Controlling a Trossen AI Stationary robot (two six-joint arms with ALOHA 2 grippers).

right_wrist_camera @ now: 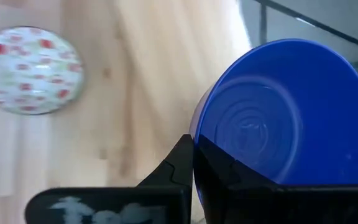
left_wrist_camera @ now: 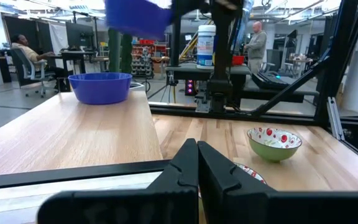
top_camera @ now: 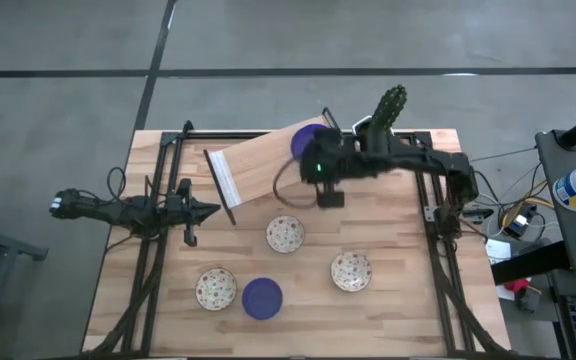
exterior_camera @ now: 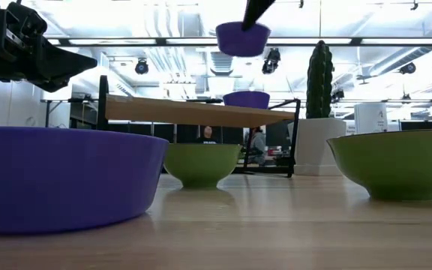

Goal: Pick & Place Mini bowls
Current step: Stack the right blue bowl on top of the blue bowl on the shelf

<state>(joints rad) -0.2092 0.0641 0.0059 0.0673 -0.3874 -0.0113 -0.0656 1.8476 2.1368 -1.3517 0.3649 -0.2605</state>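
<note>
My right gripper (top_camera: 313, 155) is over the raised wooden shelf (top_camera: 258, 172) and is shut on a deep blue mini bowl (top_camera: 306, 140), which hangs high in the low view (exterior_camera: 242, 37). A second blue bowl (exterior_camera: 246, 98) stands on the shelf right below it. On the table stand three patterned bowls (top_camera: 285, 233) (top_camera: 351, 270) (top_camera: 215, 288), cream inside and green outside, and one more blue bowl (top_camera: 262, 298). My left gripper (top_camera: 208, 210) is shut and hovers over the table's left part, touching nothing. My right gripper holds the blue bowl by its rim (right_wrist_camera: 196, 134), one finger (right_wrist_camera: 225, 177) inside the bowl and the other (right_wrist_camera: 178, 163) outside its wall. The bowl is lifted clear, upright, above the shelf and the bowl standing there (left_wrist_camera: 101, 87).
A cactus (top_camera: 390, 105) in a white pot (exterior_camera: 317, 142) stands at the far edge, right of the shelf. Black frame rails (top_camera: 438, 215) run along both table sides. Bare wood lies between the shelf and the bowls. People are in the room behind.
</note>
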